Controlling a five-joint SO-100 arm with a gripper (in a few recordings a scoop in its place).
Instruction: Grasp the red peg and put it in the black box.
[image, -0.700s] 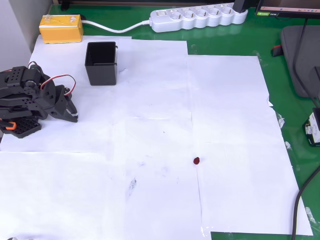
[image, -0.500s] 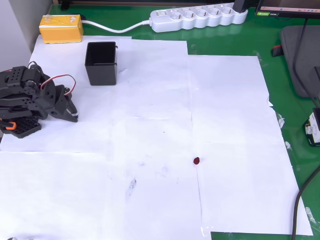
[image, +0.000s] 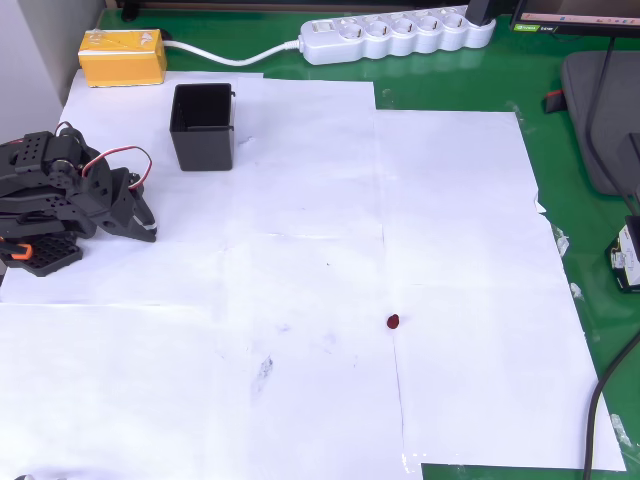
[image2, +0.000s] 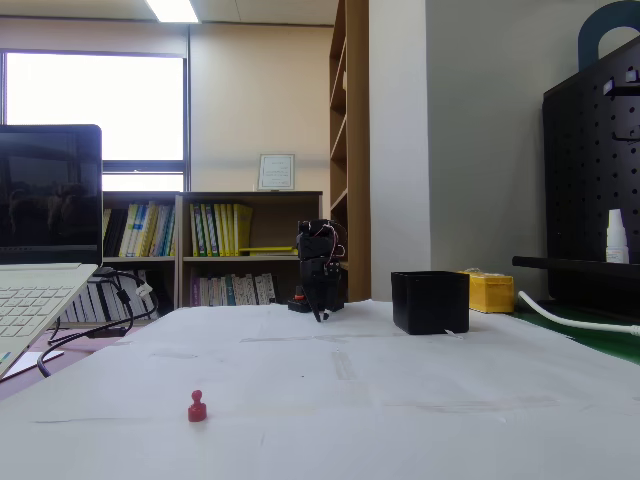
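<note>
While your gripper (image: 145, 228) sits folded at the paper's left edge, fingers seemingly together, the red peg (image: 393, 321) stands upright well to its lower right; the black box (image: 203, 126) waits just above.

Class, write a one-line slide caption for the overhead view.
Folded robot arm's pincer rests near the black box, far from the red peg on white paper.

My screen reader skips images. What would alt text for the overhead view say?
A tiny red peg lies on white paper, far from the black box at upper left. The folded arm's pincer rests at the left edge.
</note>
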